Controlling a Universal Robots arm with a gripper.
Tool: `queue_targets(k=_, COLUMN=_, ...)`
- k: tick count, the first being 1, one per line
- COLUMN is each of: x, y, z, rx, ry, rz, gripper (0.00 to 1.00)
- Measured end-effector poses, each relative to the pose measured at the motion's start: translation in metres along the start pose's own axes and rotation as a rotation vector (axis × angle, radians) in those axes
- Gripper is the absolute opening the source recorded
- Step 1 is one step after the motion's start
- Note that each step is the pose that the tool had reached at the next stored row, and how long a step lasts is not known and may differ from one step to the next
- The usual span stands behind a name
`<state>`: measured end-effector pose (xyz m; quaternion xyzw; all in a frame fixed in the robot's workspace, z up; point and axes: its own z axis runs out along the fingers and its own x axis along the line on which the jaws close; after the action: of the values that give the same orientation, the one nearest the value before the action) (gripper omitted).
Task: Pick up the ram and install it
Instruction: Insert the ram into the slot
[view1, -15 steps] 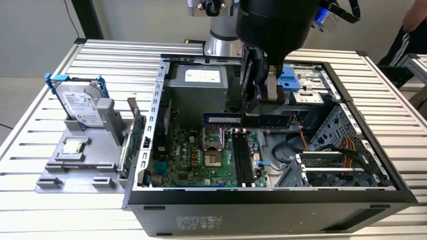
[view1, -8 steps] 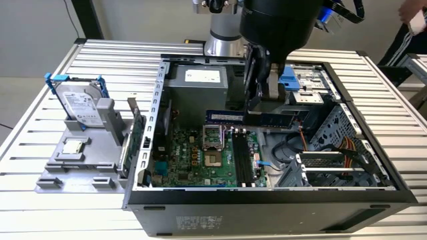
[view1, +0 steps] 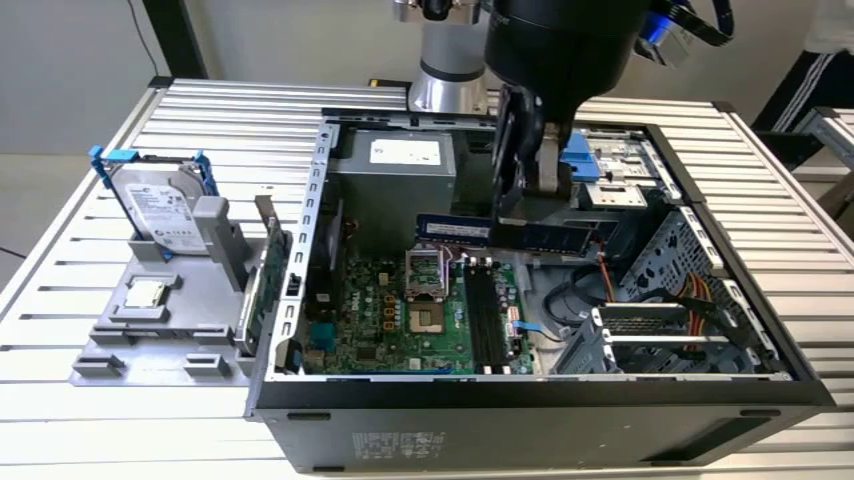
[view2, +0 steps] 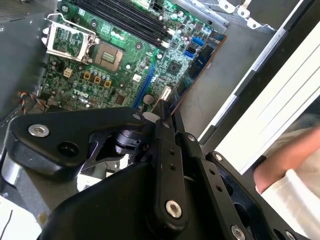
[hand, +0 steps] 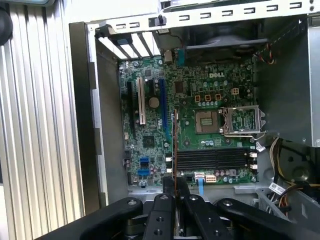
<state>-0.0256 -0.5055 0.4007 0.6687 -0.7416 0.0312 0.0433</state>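
Partly hidden, the ram (view1: 454, 229) sits clamped in the gripper (view1: 530, 218)

Nearly all the print is too fine to read. In the exterior view there is a white printed label on the hard drive (view1: 167, 215), a white sticker on the grey power supply (view1: 400, 160), a pale sticker on the ram (view1: 454, 229) and a strip of tiny lettering on the computer case (view1: 400, 441) (its near outer wall). In the first wrist view the motherboard (hand: 215, 142) bears a white maker's mark and small white component codes
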Motion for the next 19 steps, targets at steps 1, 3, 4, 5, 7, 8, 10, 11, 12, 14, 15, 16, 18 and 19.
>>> queue_targets(k=1, x=-0.0002, y=-0.0004, z=0.0, rx=-0.0007, ry=0.0, rz=0.007, gripper=0.0)
queue_targets(k=3, x=-0.0009, y=-0.0009, z=-0.0001, rx=-0.002, ry=-0.0002, rz=0.019, gripper=0.0)
queue_targets(k=4, x=-0.0012, y=-0.0012, z=-0.0002, rx=-0.0025, ry=-0.0003, rz=0.024, gripper=0.0)
queue_targets(k=5, x=-0.0014, y=-0.0015, z=-0.0002, rx=-0.0031, ry=-0.0003, rz=0.029, gripper=0.0)
queue_targets(k=7, x=-0.0019, y=-0.0019, z=-0.0003, rx=-0.0041, ry=-0.0004, rz=0.039, gripper=0.0)
queue_targets(k=8, x=-0.0022, y=-0.0023, z=-0.0002, rx=-0.0047, ry=-0.0006, rz=0.044, gripper=0.0)
queue_targets(k=10, x=-0.0027, y=-0.0032, z=-0.0004, rx=-0.0059, ry=-0.0006, rz=0.056, gripper=0.0)
queue_targets(k=11, x=-0.003, y=-0.0035, z=-0.0004, rx=-0.0064, ry=-0.0007, rz=0.061, gripper=0.0)
queue_targets(k=12, x=-0.0036, y=-0.0035, z=-0.0005, rx=-0.007, ry=-0.0007, rz=0.066, gripper=0.0)
queue_targets(k=14, x=-0.0051, y=-0.0038, z=-0.0006, rx=-0.0078, ry=-0.0008, rz=0.074, gripper=0.0)
queue_targets(k=15, x=-0.0059, y=-0.0039, z=-0.0007, rx=-0.0082, ry=-0.0008, rz=0.077, gripper=0.0)
queue_targets(k=16, x=-0.0064, y=-0.0043, z=-0.0008, rx=-0.0084, ry=-0.0008, rz=0.079, gripper=0.0)
queue_targets(k=18, x=-0.0075, y=-0.0056, z=-0.0009, rx=-0.0085, ry=-0.0009, rz=0.08, gripper=0.0)
queue_targets(k=19, x=-0.0089, y=-0.0075, z=-0.001, rx=-0.0086, ry=-0.001, rz=0.08, gripper=0.0)
